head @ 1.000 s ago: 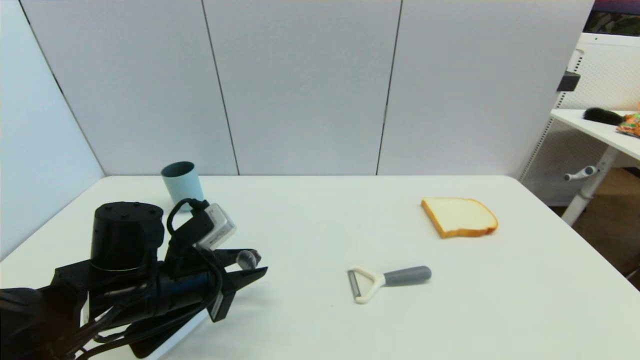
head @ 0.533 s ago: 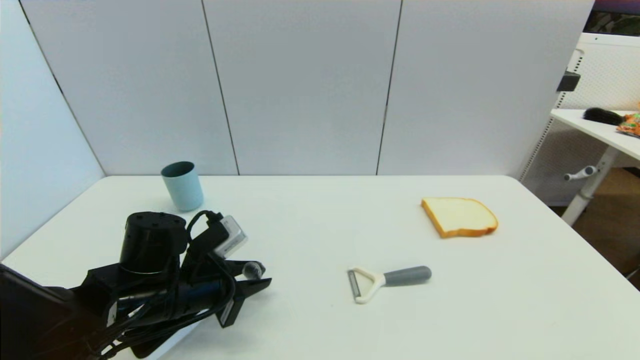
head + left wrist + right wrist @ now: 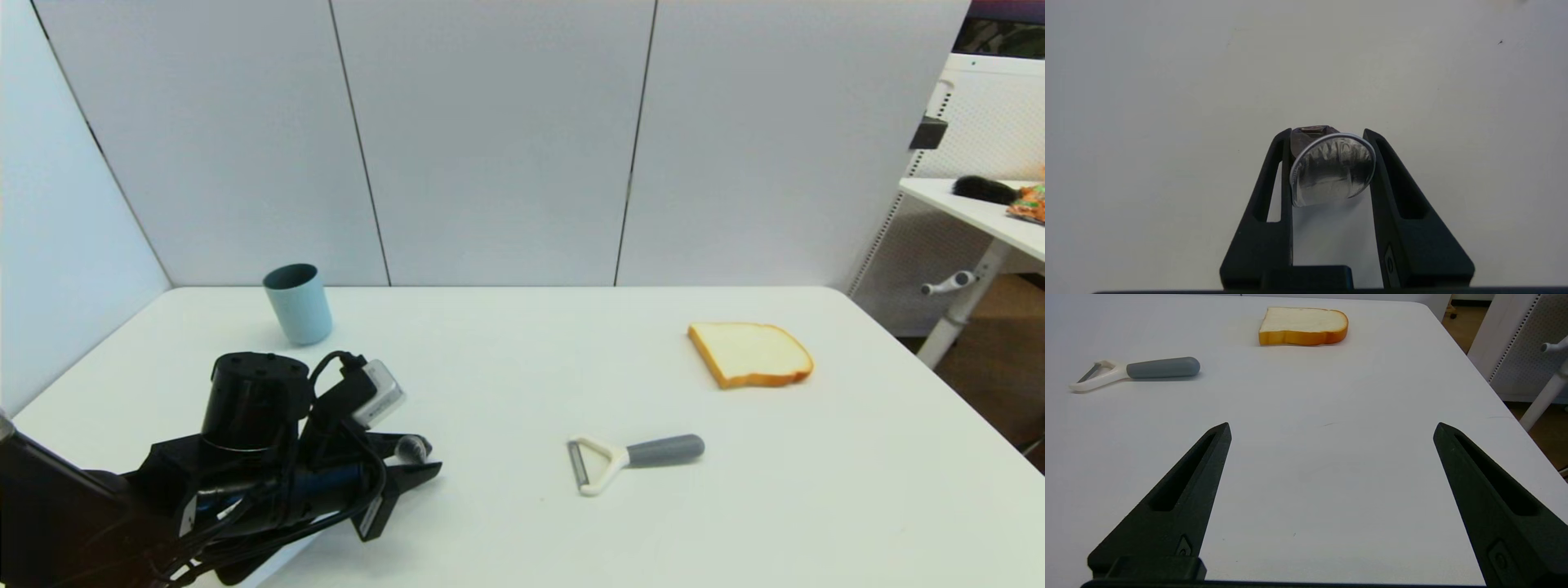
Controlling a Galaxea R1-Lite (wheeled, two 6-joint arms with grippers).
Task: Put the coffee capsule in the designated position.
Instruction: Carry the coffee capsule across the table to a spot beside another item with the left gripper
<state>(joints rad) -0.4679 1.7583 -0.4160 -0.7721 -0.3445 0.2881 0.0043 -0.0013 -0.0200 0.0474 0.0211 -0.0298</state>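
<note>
The left gripper is pinching the coffee capsule between its fingertips, low over the near-left part of the white table, foil end facing the wrist. The right gripper is sitting spread wide over bare tabletop. Farther off are lying a peeler, a bread slice and a blue cup.

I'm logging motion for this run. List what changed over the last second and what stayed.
The left claw, shut on the coffee capsule, carried it down toward the table and slightly to the robot's right. Nothing was released. Cup, peeler and bread slice stayed put; the right claw is open.
</note>
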